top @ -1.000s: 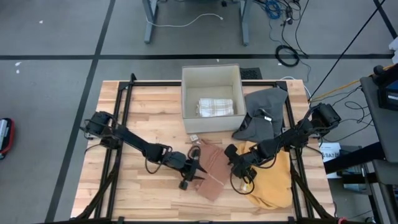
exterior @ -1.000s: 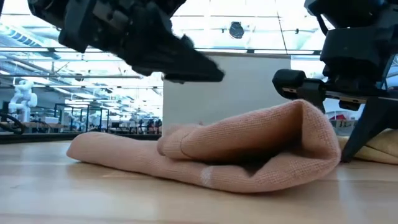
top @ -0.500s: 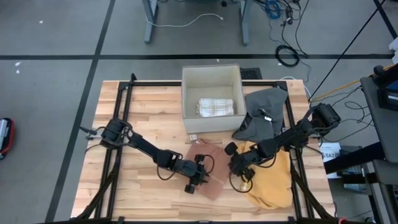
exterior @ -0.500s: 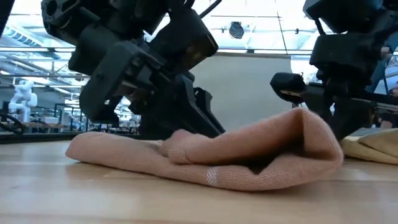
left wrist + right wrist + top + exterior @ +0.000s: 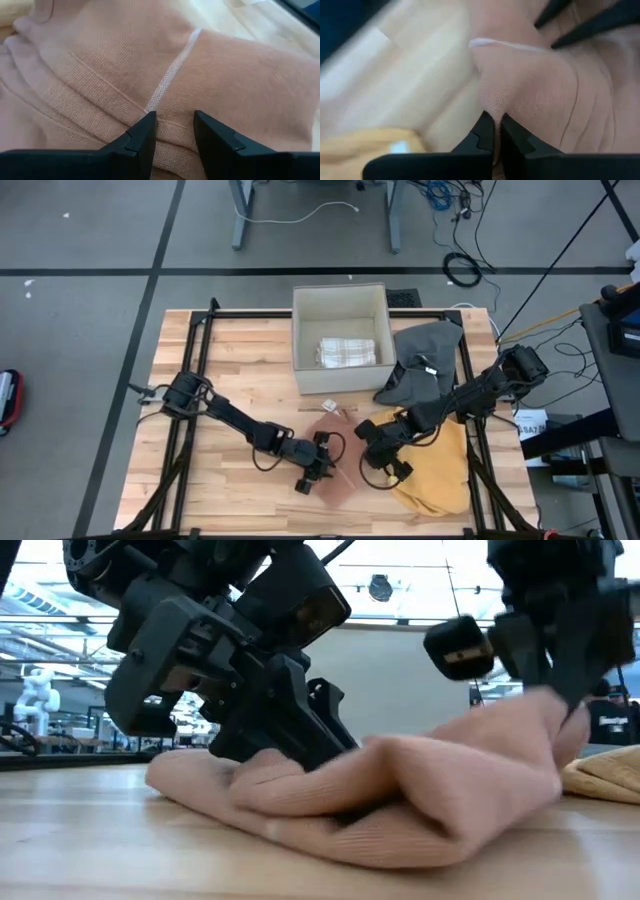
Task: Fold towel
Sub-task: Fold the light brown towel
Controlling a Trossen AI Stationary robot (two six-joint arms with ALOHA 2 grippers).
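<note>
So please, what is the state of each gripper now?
Left gripper: fingers apart, pressed down onto the pink towel, not pinching it.
Right gripper: closed on an edge of the pink towel.

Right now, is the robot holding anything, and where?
The right gripper pinches the pink towel by its edge. The left gripper presses down on the towel with fingers apart, not gripping.

Counted on the wooden surface (image 5: 230, 360): one pink towel (image 5: 335, 470), one yellow towel (image 5: 440, 470), one grey cloth (image 5: 425, 360), one open box (image 5: 340, 330) containing one folded checked cloth (image 5: 347, 352). Two robot arms.
</note>
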